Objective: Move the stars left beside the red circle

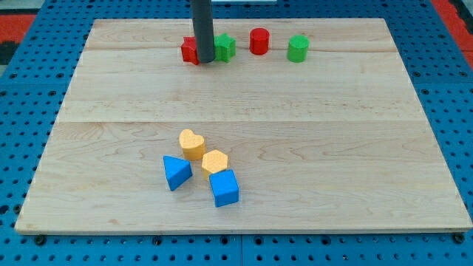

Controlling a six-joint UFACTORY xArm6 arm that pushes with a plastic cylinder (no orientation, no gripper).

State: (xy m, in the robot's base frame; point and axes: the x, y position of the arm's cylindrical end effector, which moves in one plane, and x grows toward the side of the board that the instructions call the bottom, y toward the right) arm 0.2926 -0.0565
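Observation:
My rod comes down from the view's top, and my tip rests between two star blocks near the top of the wooden board. The red star is just left of the tip, partly hidden by the rod. The green star is just right of it. The red circle stands to the right of the green star, with a small gap. Both stars lie to the left of the red circle.
A green circle stands right of the red circle. Lower on the board sits a cluster: a yellow heart, a yellow hexagon, a blue triangle and a blue cube.

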